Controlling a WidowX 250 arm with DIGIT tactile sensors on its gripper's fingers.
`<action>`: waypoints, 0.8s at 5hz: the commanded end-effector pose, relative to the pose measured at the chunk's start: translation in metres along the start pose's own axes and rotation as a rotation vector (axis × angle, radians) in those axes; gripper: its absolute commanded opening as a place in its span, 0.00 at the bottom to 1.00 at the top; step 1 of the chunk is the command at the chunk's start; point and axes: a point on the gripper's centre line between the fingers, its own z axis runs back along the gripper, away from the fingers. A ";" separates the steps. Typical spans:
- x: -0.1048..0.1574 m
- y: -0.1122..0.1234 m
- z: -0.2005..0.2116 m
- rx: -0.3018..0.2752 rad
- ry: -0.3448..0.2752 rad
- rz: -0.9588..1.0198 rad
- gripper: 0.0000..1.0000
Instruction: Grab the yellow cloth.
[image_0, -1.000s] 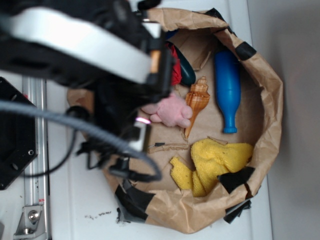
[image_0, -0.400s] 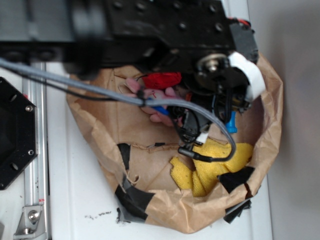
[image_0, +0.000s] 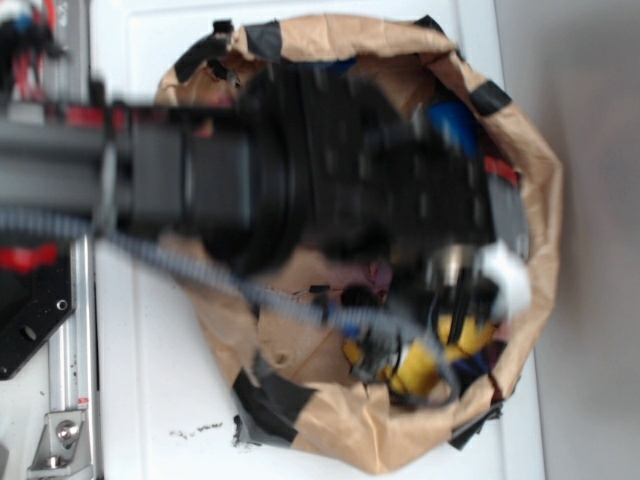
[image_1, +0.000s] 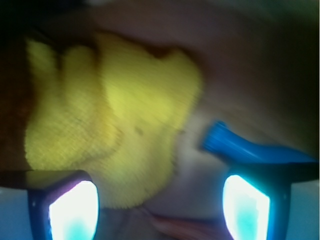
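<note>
Bright yellow fuzzy terry cloth (image_1: 110, 125) | lying in crumpled brown paper bag (image_0: 530, 190), below gripper (image_1: 159, 200) | jaws spread, empty | risk: offset left, blue plastic bottle (image_1: 250, 150) beside right finger, could snag instead

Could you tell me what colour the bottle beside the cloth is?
The bottle is blue, clearest in the wrist view.

A brown paper bag (image_0: 530, 190), patched with black tape (image_0: 268, 400), is sitting on my white counter (image_0: 150, 400); a blue bottle (image_1: 250, 150) is lying inside.
</note>
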 end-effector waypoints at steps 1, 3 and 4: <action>0.021 -0.034 -0.003 0.029 -0.053 -0.061 1.00; 0.022 -0.020 -0.042 -0.016 -0.041 -0.036 0.00; 0.024 -0.015 -0.025 0.004 -0.073 -0.027 0.00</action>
